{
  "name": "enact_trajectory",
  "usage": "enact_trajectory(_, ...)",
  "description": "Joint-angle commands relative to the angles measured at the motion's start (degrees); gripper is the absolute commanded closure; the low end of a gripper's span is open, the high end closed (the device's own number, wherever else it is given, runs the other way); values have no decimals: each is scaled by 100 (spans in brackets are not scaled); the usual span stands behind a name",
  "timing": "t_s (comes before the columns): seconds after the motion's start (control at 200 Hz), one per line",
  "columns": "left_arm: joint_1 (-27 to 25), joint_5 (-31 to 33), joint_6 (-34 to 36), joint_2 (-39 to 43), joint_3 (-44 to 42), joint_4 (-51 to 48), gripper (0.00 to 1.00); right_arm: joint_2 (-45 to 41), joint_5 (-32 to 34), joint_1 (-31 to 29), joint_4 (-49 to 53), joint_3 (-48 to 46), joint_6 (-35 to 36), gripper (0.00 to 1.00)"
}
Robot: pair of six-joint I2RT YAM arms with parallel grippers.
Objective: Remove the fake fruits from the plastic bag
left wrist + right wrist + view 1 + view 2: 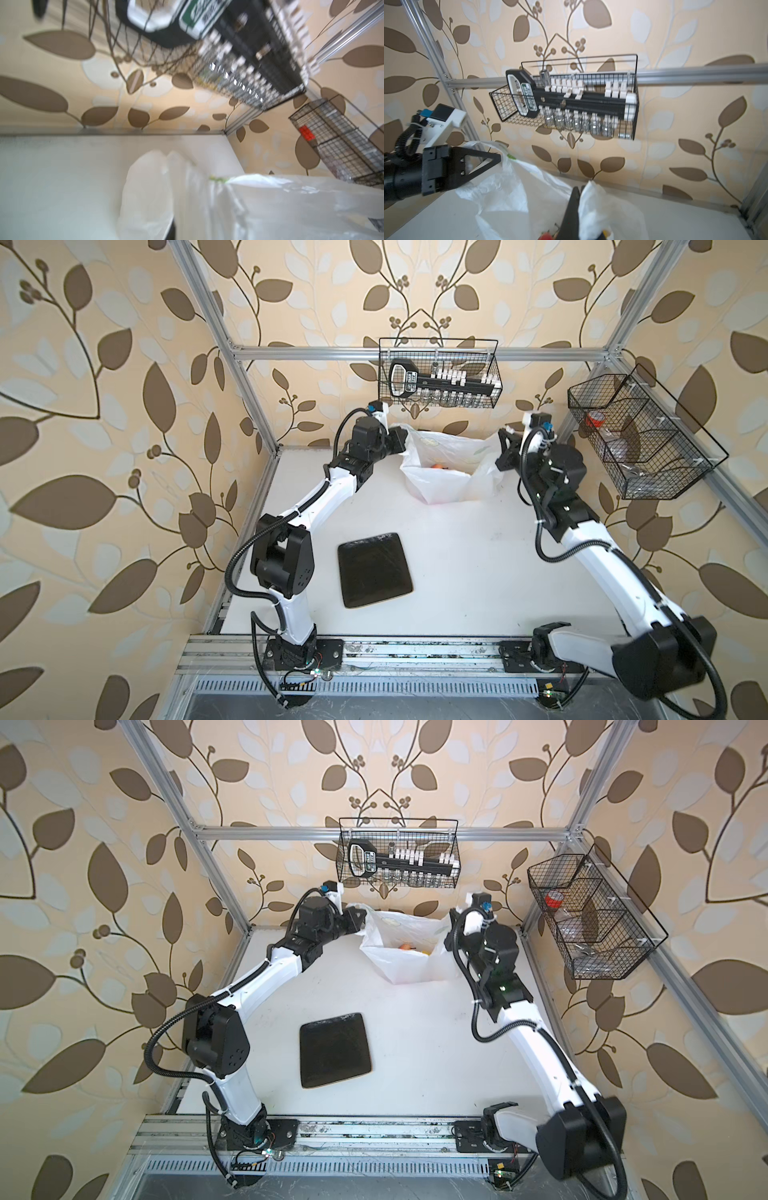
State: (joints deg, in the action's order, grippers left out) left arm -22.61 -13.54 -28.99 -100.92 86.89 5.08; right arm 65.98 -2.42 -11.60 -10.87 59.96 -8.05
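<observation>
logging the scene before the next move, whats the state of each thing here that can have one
plastic bag: upright on the table, mouth pulled open from both sides
fake fruits: inside the bag, only partly visible
left gripper: jaws shut on one edge of the bag
right gripper: jaws shut on the opposite edge of the bag
black tray: flat on the table, nothing on it

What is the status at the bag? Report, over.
Left gripper, right gripper: jaws shut on plastic bag, mouth open. Fake fruits inside. Nothing in the way.
</observation>
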Motion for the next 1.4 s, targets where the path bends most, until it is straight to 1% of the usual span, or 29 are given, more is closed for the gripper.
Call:
enact_trajectory(0.0,-298,-229,-97,1014,-860,450,100,-916,-68,-2,955,-947,-700,100)
enact_trajectory(0.065,-521,-153,-128,1414,-1436,435,100,-1471,66,-9,1572,-1468,-1126,100)
enact_trajectory(0.155,-827,-80,-227,1884,-2088,426,100,-2036,535,-3,2485,-1957,-1728,100)
enact_trajectory(0.18,-898,-59,-240,2057,-2216,403,100,-2141,672,0,2745,-2041,-1892,98)
enact_trajectory(0.235,-1054,-26,-261,2238,-2431,318,100,-2320,918,-3,3148,-2176,-2206,97)
enact_trajectory(0.28,-1124,-6,-284,2332,-2538,235,100,-2409,1059,-2,3406,-2247,-2406,92)
enact_trajectory(0.345,-1157,-25,-345,2401,-2607,58,100,-2419,1270,3,3699,-2258,-2619,80)
enact_trajectory(0.41,-1175,-81,-379,2435,-2648,19,100,-2342,1433,3,4002,-2139,-2776,63)
enact_trajectory(0.48,-1184,-83,-380,2425,-2628,-13,100,-2277,1437,5,4285,-1885,-2765,51)
enact_trajectory(0.57,-1176,-72,-311,2376,-2516,-97,100,-2362,1403,3,4670,-1405,-2595,29)
enact_trajectory(0.655,-1183,-6,-293,2309,-2443,-127,100,-2579,1655,3,5096,-906,-2462,13)
enact_trajectory(0.685,-1179,3,-292,2282,-2419,-130,100,-2657,1781,6,5233,-752,-2434,10)
enact_trajectory(0.73,-1184,-5,-298,2243,-2390,-126,100,-2786,1968,7,5395,-523,-2352,8)
enact_trajectory(0.79,-1177,-71,-282,2198,-2379,-68,100,-2915,2245,-3,5587,-271,-2284,8)
enact_trajectory(0.845,-1184,-145,-244,2171,-2374,-13,100,-3012,2692,7,5740,-80,-2238,8)
enact_trajectory(0.925,-1179,-233,-203,2139,-2362,14,100,-3076,3331,-2,5790,192,-2053,12)
enact_trajectory(0.96,-1182,-267,-203,2139,-2372,34,100,-3055,3463,4,5710,314,-1892,14)
enact_trajectory(0.99,-1182,-302,-192,2148,-2377,45,100,-3018,3433,2,5543,417,-1680,14)
enact_trajectory(1.015,-1183,-331,-187,2153,-2379,54,100,-2969,3221,0,5343,487,-1444,14)
enact_trajectory(1.06,-1183,-372,-193,2155,-2379,57,100,-2851,2643,4,4949,614,-1044,17)
enact_trajectory(1.12,-1184,-414,-194,2180,-2401,54,100,-2636,1345,0,4442,740,-726,21)
enact_trajectory(1.18,-1184,-422,-177,2206,-2431,54,100,-2390,-82,-1,3893,768,-662,27)
enact_trajectory(1.215,-1183,-430,-162,2225,-2444,54,100,-2235,-749,-9,3594,754,-695,30)
enact_trajectory(1.24,-1178,-430,-152,2244,-2455,48,100,-2125,-1098,-24,3421,725,-750,33)
enact_trajectory(1.28,-1182,-430,-131,2267,-2473,46,100,-1953,-1398,-112,3189,682,-815,39)
enact_trajectory(1.32,-1184,-430,-111,2289,-2484,38,100,-1793,-1492,-300,3030,656,-779,43)
enact_trajectory(1.355,-1180,-423,-83,2309,-2493,20,100,-1673,-1378,-584,2922,629,-641,45)
enact_trajectory(1.399,-1177,-405,-54,2335,-2502,-6,100,-1536,-1018,-1046,2798,555,-385,47)
